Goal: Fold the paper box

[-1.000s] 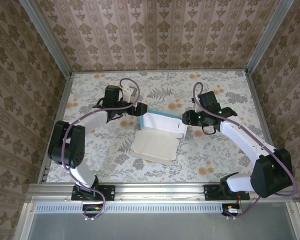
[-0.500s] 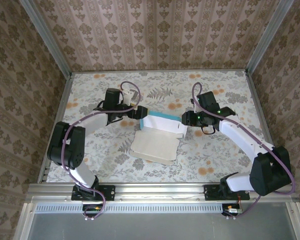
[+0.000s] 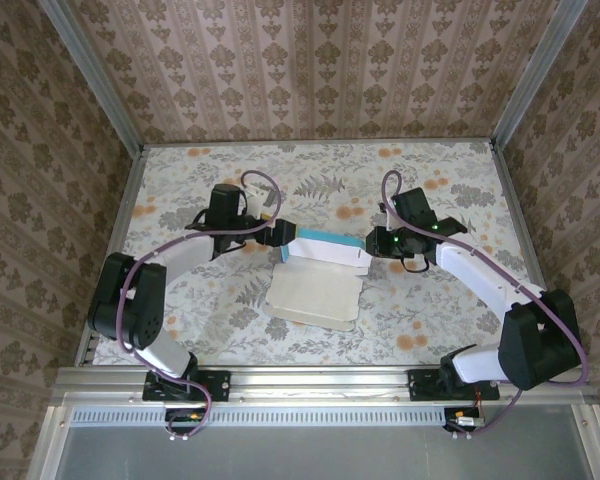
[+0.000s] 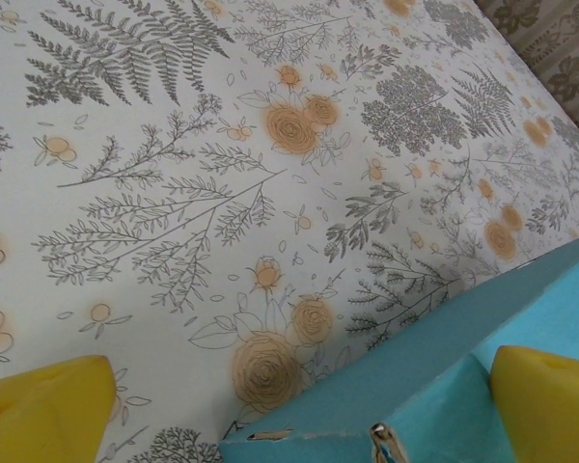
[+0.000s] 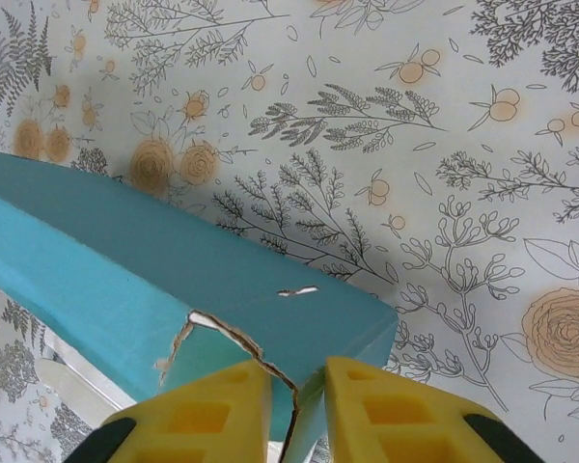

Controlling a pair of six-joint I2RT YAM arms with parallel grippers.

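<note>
Paper box (image 3: 315, 290), shallow, off-white inside

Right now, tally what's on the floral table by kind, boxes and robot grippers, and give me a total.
paper box: 1
grippers: 2 (left gripper open at the box's left end, right gripper pinched on the card at its right end)
Total: 3
</note>
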